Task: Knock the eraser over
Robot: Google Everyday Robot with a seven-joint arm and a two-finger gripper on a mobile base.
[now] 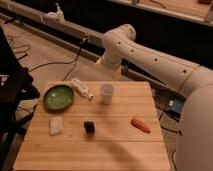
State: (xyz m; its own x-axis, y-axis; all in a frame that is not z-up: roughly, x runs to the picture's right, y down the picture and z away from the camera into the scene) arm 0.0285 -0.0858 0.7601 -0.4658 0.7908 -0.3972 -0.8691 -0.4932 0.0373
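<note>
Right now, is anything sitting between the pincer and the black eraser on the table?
No. The pincer hangs high over the table, and the white cup stands off the line from it to the eraser.

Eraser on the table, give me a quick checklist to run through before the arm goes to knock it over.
1. Eraser in view on the table: ok.
2. Eraser apart from its neighbours, the pale pad to one side and the carrot to the other: ok.
3. Gripper close to the eraser: not ok, it is high above the table.
4. Straight path from gripper to eraser: ok, nothing stands in between.
5. Eraser upright: cannot tell.
</note>
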